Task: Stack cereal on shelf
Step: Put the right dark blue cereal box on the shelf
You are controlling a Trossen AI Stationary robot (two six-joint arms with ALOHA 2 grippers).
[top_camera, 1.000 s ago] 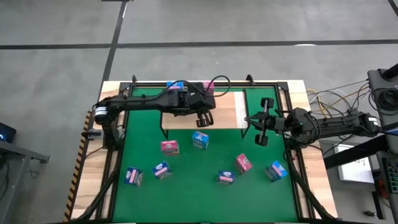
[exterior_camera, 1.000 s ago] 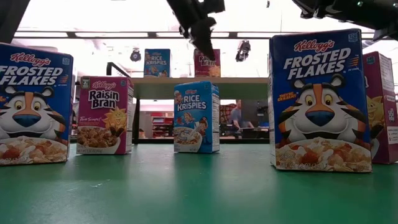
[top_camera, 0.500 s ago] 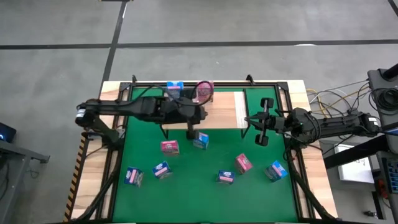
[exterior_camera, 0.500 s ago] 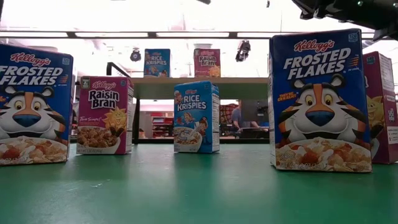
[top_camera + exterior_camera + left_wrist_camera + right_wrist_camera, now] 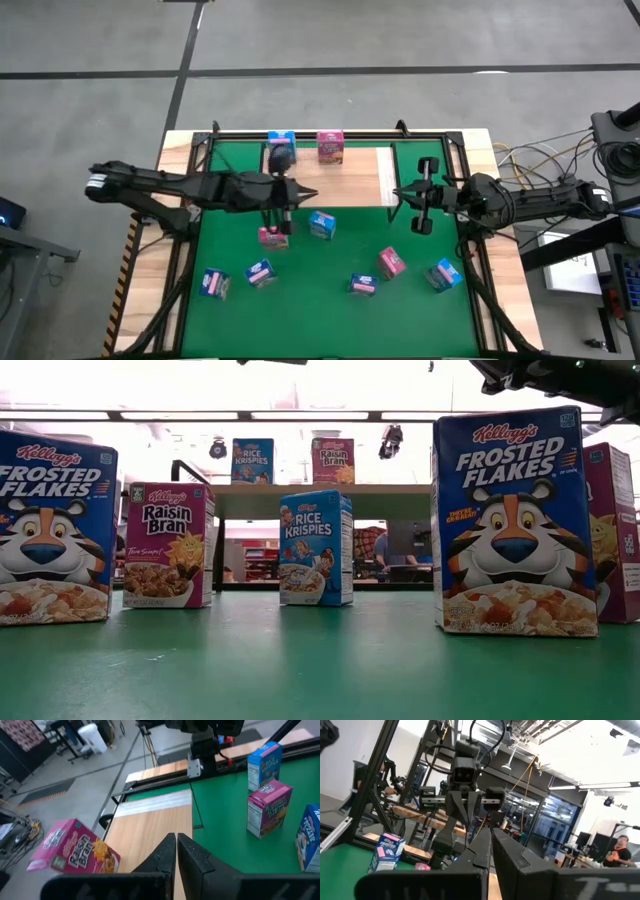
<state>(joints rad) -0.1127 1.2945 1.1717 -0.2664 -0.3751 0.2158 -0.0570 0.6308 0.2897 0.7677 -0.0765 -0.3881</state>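
A: Where's the cereal?
B: Two boxes (image 5: 281, 141) (image 5: 330, 145) stand on shelf (image 5: 350, 180), far side; rest on green mat (image 5: 330, 305).
A: Grippers?
B: Left gripper (image 5: 305, 193) over shelf's near edge, fingers clenched, empty; right gripper (image 5: 400, 195) waits beside shelf, fingers clenched.

Two cereal boxes, Rice Krispies (image 5: 281, 141) and Raisin Bran (image 5: 330, 146), stand side by side on the shelf (image 5: 358, 177) at the table's far edge. Seven more boxes are scattered across the mat (image 5: 320, 300) in front of it.

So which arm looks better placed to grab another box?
Probably the left: its tool hangs by the pink box and light blue box on the mat. The right tool waits at the mat's edge.
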